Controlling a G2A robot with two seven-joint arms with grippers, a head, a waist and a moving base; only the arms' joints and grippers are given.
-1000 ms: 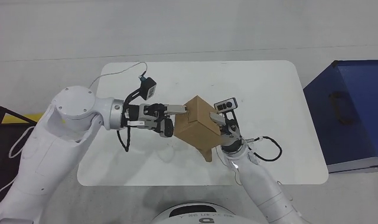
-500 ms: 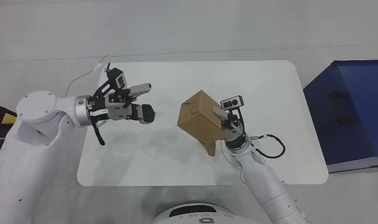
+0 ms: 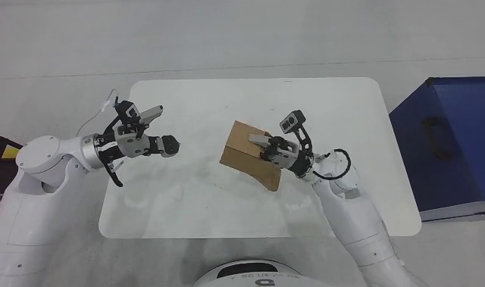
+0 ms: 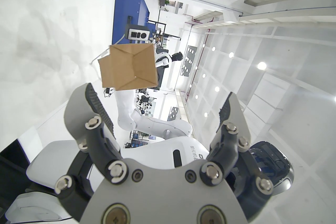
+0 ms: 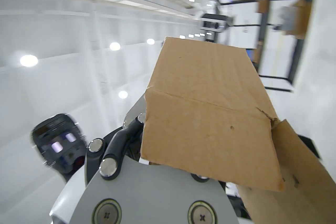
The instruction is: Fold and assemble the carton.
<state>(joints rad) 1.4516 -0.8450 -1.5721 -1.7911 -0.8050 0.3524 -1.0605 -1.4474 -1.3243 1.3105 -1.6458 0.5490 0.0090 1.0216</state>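
The carton [image 3: 246, 152] is clamped in the jaws of the right gripper [image 3: 267, 148], tilted over the surface [image 3: 341, 113] — 1 end apparently offered to the left gripper [image 3: 165, 128], jaws open, well apart.

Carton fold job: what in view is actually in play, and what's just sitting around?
In play:
carton, held by the right gripper
left gripper, open, apart from the carton

Just there:
white table
blue box, beyond the table's edge
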